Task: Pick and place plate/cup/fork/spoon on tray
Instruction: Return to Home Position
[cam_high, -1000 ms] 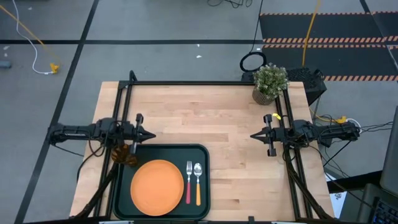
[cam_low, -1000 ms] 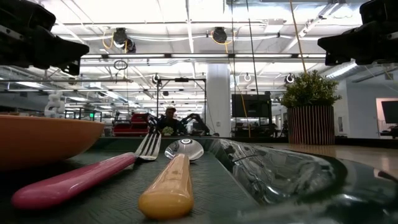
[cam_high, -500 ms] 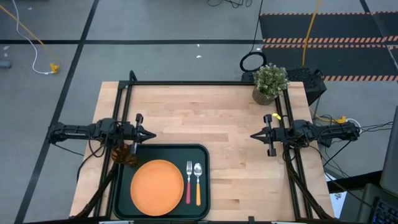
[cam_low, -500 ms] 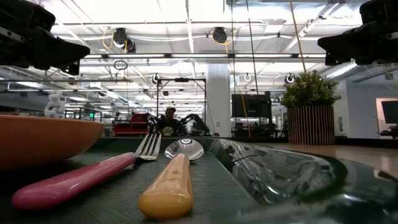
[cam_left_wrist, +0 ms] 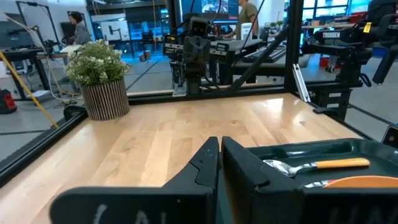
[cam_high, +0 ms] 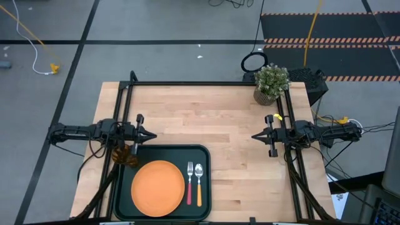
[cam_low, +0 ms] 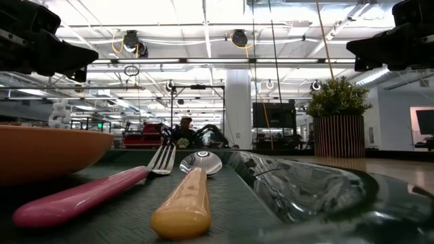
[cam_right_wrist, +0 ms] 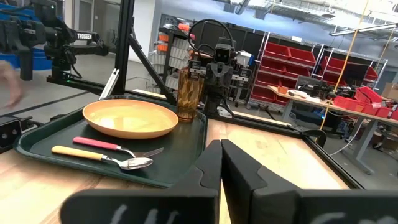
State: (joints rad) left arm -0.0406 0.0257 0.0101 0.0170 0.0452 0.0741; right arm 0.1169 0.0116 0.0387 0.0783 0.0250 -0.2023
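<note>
Sitting on the tray [cam_high: 125, 187] just below the closed left end effector [cam_high: 152, 135], the cup [cam_high: 127, 157] stands nearest; right end effector [cam_high: 255, 135] closed, centre-right.

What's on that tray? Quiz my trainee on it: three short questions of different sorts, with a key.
1. True or false: the fork lies between the plate and the spoon.
2. Where does the cup stand? A) on the bare table B) on the tray, beside the plate C) on the plate
3. How many tableware items sit on the tray?
Key: 1 true; 2 B; 3 four.
</note>
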